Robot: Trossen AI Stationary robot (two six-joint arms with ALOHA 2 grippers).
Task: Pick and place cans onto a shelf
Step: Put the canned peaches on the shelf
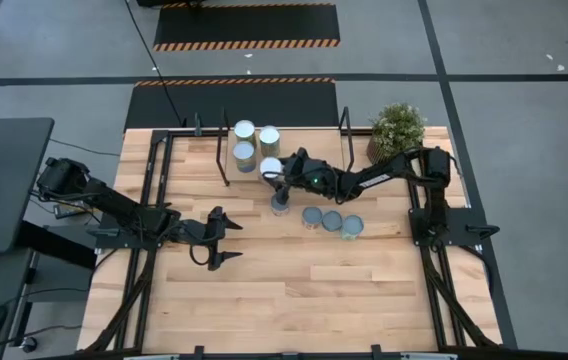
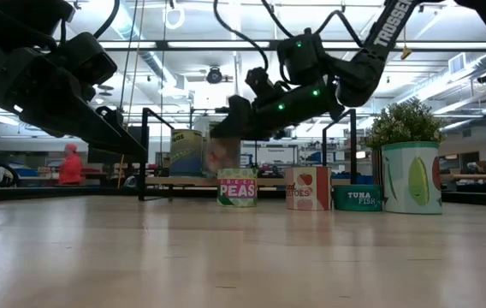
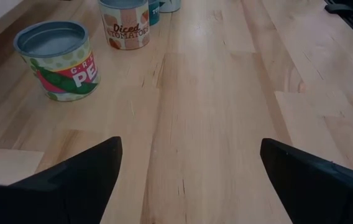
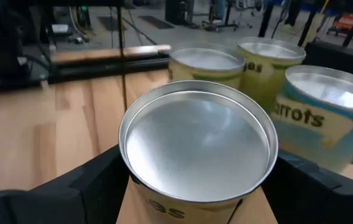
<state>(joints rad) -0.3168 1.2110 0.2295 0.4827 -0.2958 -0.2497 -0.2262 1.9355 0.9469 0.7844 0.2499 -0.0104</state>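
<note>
Near the far edge of the wooden table (image 1: 294,290), the right arm stretches in from the right side, its dark links angled low across the tabletop toward the shelf (image 1: 189,140). Its right gripper (image 1: 281,190) points nearly level at the shelf's front edge, and its two fingers are clamped on either side of a silver-topped can (image 4: 198,146). The right wrist view shows that held can filling the space between the fingers, with three more cans close behind it: a carrots can (image 4: 322,115) and two yellow-green ones (image 4: 207,65) (image 4: 270,59). From above, these shelf cans (image 1: 245,131) stand in a tight cluster on the shelf board, toward its left end.

Three further cans (image 1: 331,220) sit in a short row on the table itself, just right of the held one, toward the table's right half. The level view shows a peas can (image 2: 237,187), a tomatoes can (image 2: 308,188) and a low tuna can (image 2: 357,198) standing upright there.

The left arm reaches in from the left edge, bent at its elbow and lying low over the table. Its left gripper (image 1: 226,238) hangs left of the table's centre with its fingers spread wide and nothing between them.

A potted plant (image 1: 396,128) stands at the far right corner.
</note>
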